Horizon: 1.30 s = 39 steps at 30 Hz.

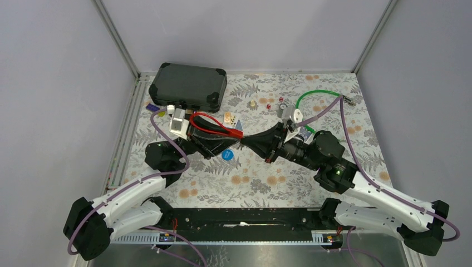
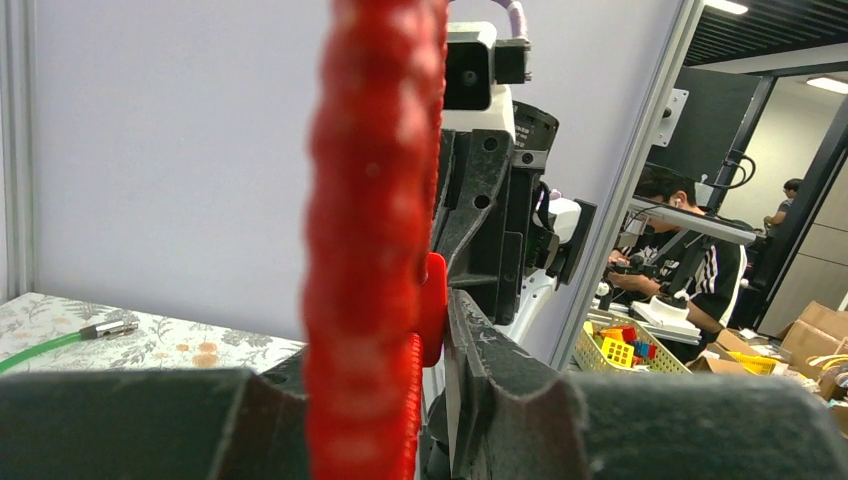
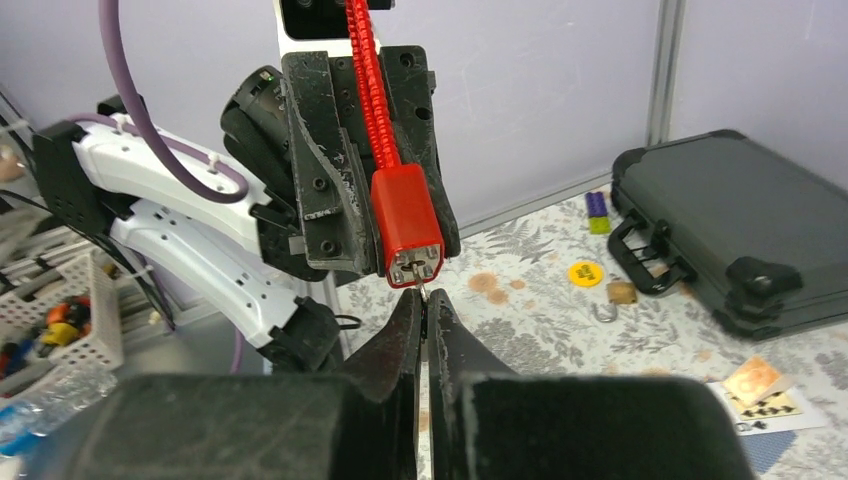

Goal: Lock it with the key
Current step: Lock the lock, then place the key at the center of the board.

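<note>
The table (image 1: 311, 183), floral-patterned, carries a black case (image 1: 189, 86) at its far left corner; a green cable (image 1: 314, 93) curves at the far right. Only the overhead view shows the whole layout: the left gripper (image 1: 229, 142) and the right gripper (image 1: 246, 142) meet tip to tip mid-table, with a blue disc (image 1: 227, 155) on the near side of them; what lies between the fingertips is too small to tell there. The right wrist view shows it: the left gripper is closed part-way, clamping the red cable lock (image 3: 405, 225) by its block-shaped body, whose end face points down towards the camera; the right gripper is pressed fully together on the key (image 3: 424, 296), a thin metal sliver standing out of its tips and touching that end face; whether it sits inside the keyhole I cannot tell. This view alone also shows a yellow disc (image 3: 585, 272) and a small padlock (image 3: 620, 293) on the table beside the case. The left wrist view gives the cable only as a blurred red band running upright between its own fingers, with the right gripper facing it just behind; the key is hidden there
</note>
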Tool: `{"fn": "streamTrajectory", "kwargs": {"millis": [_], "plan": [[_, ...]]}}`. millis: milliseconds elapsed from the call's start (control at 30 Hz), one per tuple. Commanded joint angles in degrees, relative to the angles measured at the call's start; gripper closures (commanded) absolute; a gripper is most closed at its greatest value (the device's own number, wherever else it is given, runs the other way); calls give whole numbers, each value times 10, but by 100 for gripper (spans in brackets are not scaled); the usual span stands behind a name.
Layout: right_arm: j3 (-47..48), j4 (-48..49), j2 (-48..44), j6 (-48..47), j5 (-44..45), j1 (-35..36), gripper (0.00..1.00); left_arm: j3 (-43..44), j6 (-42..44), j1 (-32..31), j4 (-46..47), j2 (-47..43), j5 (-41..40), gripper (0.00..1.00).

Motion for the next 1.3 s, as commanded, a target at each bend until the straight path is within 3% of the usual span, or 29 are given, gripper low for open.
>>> {"fn": "streamTrajectory", "kwargs": {"millis": [0, 267, 400, 567, 700, 767, 933, 1067, 1267], "plan": [[30, -52, 19, 86, -16, -23, 100, 28, -45, 12, 142, -4, 15, 100], [41, -60, 37, 219, -171, -135, 100, 32, -63, 35, 167, -1, 48, 100], [26, -37, 39, 234, -213, -152, 100, 30, -62, 39, 167, -6, 48, 100], [11, -47, 20, 175, -181, -152, 100, 29, -63, 43, 163, -9, 43, 100], [24, -136, 14, 107, -65, -152, 100, 26, -63, 51, 115, -13, 18, 100], [38, -210, 31, 91, 11, -152, 100, 32, -42, 53, 56, -17, 13, 100], [55, -316, 96, 78, 156, -153, 100, 76, 58, 53, -213, -43, -26, 100], [43, -351, 146, 102, 173, -169, 100, 98, 128, 53, -390, -55, -94, 100], [-16, -350, 176, 132, 175, -177, 100, 97, 151, 53, -558, -13, -175, 100]]}}
